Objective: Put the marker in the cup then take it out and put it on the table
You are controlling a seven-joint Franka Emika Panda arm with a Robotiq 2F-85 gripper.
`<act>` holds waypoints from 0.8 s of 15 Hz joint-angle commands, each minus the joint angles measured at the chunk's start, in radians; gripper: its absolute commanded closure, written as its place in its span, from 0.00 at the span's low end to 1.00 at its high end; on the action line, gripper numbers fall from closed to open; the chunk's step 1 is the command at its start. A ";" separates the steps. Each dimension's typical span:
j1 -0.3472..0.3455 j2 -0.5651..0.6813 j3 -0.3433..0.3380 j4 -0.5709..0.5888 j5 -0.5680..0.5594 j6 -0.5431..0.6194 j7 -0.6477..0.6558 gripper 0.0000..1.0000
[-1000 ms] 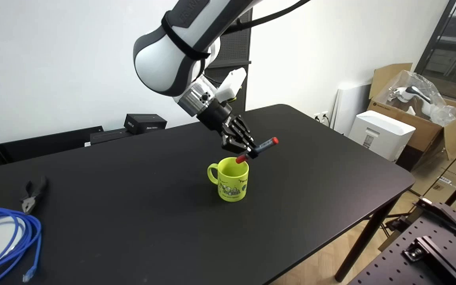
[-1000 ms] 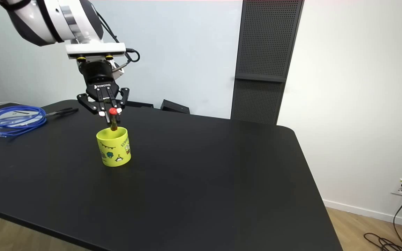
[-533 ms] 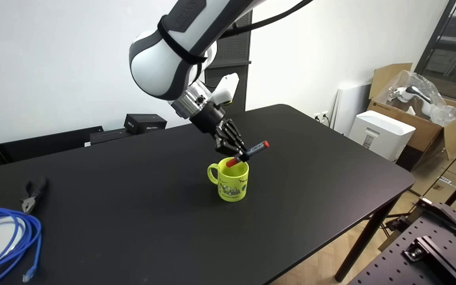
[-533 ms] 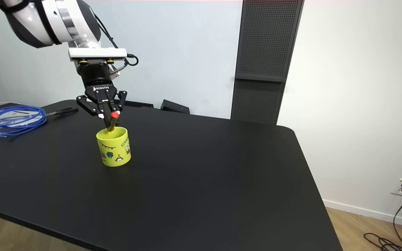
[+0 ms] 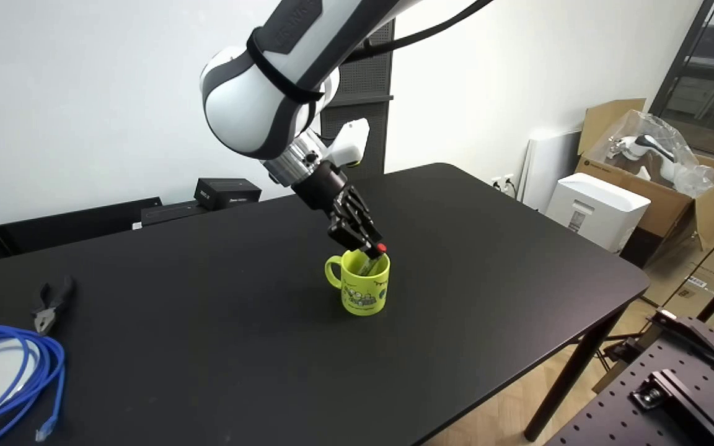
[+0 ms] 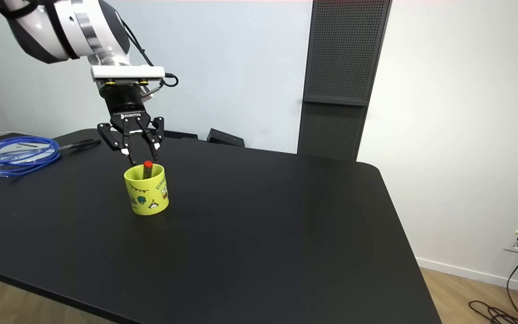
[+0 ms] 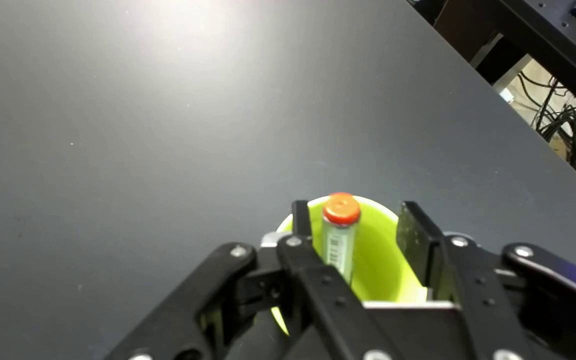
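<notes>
The yellow-green cup (image 5: pixel 363 298) stands upright on the black table (image 5: pixel 239 359), its handle to the left in an exterior view. The marker (image 6: pixel 148 165) stands inside the cup, leaning, with its red end up near the rim. Its lower end is hidden in the cup. My gripper (image 6: pixel 144 157) is open just above the cup. In the wrist view my gripper (image 7: pixel 358 218) has its fingers apart over the cup (image 7: pixel 375 250). The marker (image 7: pixel 340 235) is between them, closer to the left finger, with a wide gap to the right one.
A coiled blue cable (image 5: pixel 47 359) and pliers (image 5: pixel 53 303) lie on the table at the left. Black boxes (image 5: pixel 228 194) are at the table's back edge. A cardboard box (image 5: pixel 661 192) and a white box (image 5: pixel 599 210) stand beyond the table's right side.
The gripper lowered slightly over the cup and then opened. The marker, held slanted across the cup's mouth before, was let go and now stands in the cup.
</notes>
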 commanded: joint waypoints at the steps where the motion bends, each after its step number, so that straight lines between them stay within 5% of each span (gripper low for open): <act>1: -0.005 0.013 0.000 0.022 -0.002 -0.002 0.004 0.20; 4: -0.008 -0.005 0.000 0.009 0.001 0.021 0.014 0.02; 12: -0.064 -0.222 0.013 -0.166 0.090 0.254 0.024 0.00</act>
